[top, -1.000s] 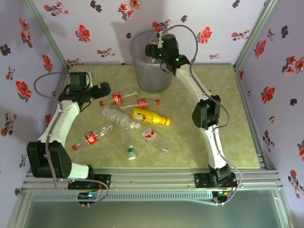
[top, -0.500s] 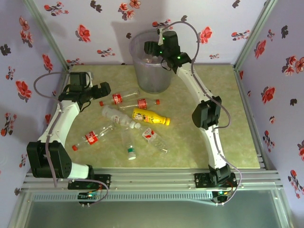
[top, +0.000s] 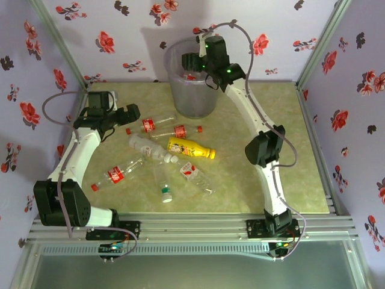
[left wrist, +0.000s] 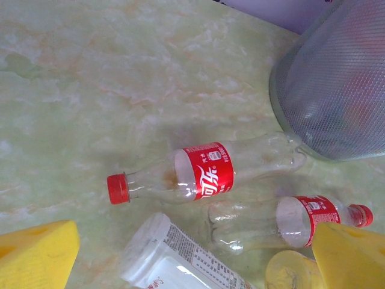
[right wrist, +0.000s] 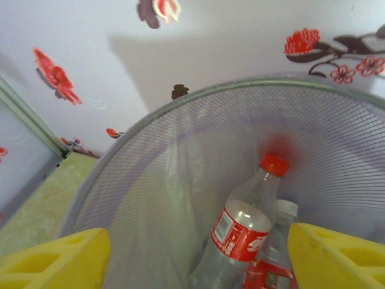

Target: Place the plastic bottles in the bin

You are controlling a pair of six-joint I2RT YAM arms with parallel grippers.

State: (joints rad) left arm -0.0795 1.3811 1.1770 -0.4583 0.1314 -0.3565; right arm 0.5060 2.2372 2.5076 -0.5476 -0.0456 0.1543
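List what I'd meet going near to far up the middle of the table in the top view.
Green-capped bottle → yellow bottle → red-label bottle just beyond it → bin. The other bottles overlap these in depth, so I've left them out.

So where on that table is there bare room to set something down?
The widest bare patch of table lies right of the right arm, toward the wall. A narrower strip runs along the near edge, this side of the green-capped bottle. The middle, around the yellow bottle before the bin, is crowded.
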